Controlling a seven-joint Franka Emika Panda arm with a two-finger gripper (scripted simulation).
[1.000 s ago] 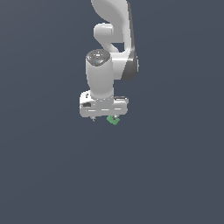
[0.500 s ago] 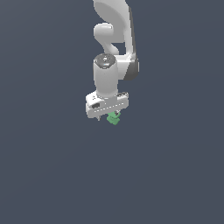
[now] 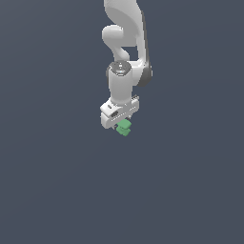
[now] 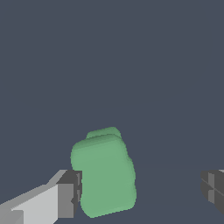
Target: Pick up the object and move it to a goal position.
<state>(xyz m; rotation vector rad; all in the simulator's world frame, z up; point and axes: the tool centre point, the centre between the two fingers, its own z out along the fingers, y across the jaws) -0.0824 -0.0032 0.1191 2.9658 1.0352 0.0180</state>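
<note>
The object (image 3: 124,128) is a small bright-green blocky piece with a notched outline, showing just under the white hand in the exterior view. My gripper (image 3: 122,124) hangs straight over it. In the wrist view the object (image 4: 105,175) stands between the jaws of my gripper (image 4: 141,192), right against one dark fingertip (image 4: 70,192). The other fingertip (image 4: 212,190) is far off, with a wide gap to the piece. The gripper is open and holds nothing.
A plain dark grey surface (image 3: 57,190) fills everything around the arm. The white arm (image 3: 125,43) rises above the hand to the picture's upper edge.
The wrist has turned about its vertical axis and drifted a little toward the exterior view's right and lower. The green piece has stayed in about the same place.
</note>
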